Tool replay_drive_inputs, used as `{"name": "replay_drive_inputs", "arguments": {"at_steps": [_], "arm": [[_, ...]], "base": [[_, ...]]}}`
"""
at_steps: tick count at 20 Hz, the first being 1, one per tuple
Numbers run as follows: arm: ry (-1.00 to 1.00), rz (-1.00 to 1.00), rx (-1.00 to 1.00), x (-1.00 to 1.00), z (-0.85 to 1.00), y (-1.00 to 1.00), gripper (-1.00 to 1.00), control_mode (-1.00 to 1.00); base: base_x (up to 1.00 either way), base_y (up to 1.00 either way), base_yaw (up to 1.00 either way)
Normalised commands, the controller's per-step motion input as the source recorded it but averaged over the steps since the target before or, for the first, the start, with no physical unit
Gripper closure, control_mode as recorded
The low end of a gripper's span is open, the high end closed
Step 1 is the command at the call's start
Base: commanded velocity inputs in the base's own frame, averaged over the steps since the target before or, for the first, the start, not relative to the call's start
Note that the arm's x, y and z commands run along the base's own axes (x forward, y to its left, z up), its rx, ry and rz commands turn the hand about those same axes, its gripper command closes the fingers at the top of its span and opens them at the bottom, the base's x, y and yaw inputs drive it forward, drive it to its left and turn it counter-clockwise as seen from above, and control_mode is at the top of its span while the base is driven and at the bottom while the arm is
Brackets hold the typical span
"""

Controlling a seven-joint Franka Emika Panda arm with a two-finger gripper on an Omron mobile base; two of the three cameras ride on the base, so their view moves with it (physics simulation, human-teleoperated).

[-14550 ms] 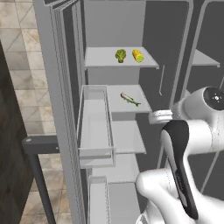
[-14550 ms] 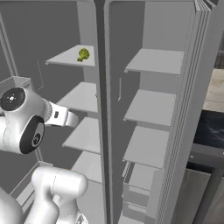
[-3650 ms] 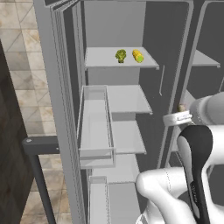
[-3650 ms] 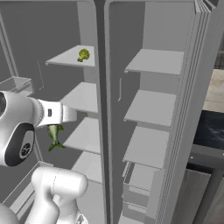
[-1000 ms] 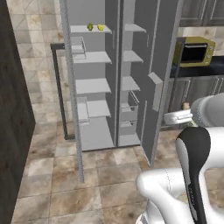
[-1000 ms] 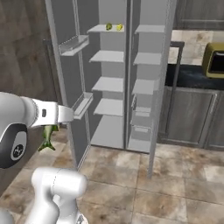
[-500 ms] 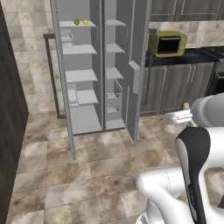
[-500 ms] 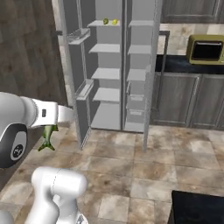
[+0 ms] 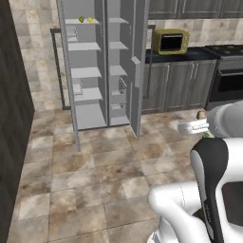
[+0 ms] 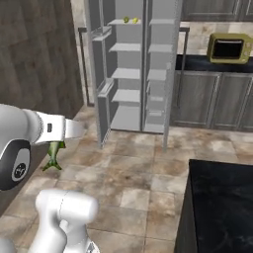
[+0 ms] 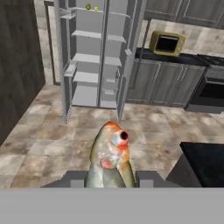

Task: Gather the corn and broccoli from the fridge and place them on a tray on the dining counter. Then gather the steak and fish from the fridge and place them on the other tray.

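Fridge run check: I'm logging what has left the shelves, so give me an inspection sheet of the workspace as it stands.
Surface: black dining counter at lower right of the right base view; its visible part is bare.
Job's things: fish in the gripper, head toward the hand camera; corn and broccoli side by side on the top shelf of the fridge, doors open. Steak and trays: nothing seen.
Clutter: nothing seen.
Gripper: gripper shut on the fish, out over the tiled floor.
Cables: nothing seen.
Surroundings: yellow microwave on the dark cabinet run, oven at right.
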Motion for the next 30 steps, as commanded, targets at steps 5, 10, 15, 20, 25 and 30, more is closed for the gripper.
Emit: {"name": "replay_drive_inputs", "arguments": {"at_steps": [5,10,15,20,25,30], "arm": [[0.00,0.00,0.00,0.00,0.00,0.00,1.00,1.00],[0.00,0.00,0.00,0.00,0.00,0.00,1.00,1.00],[0.00,0.00,0.00,0.00,0.00,0.00,1.00,1.00],[0.00,0.00,0.00,0.00,0.00,0.00,1.00,1.00],[0.00,0.00,0.00,0.00,0.00,0.00,1.00,1.00],[0.00,0.00,0.00,0.00,0.00,0.00,1.00,1.00]], "base": [[-1.00,-0.08,0.03],[-1.00,-0.26,0.13],[-0.90,-0.42,0.11],[-0.99,-0.44,0.10],[-1.00,-0.45,0.08],[-1.00,-0.53,0.09]]}}
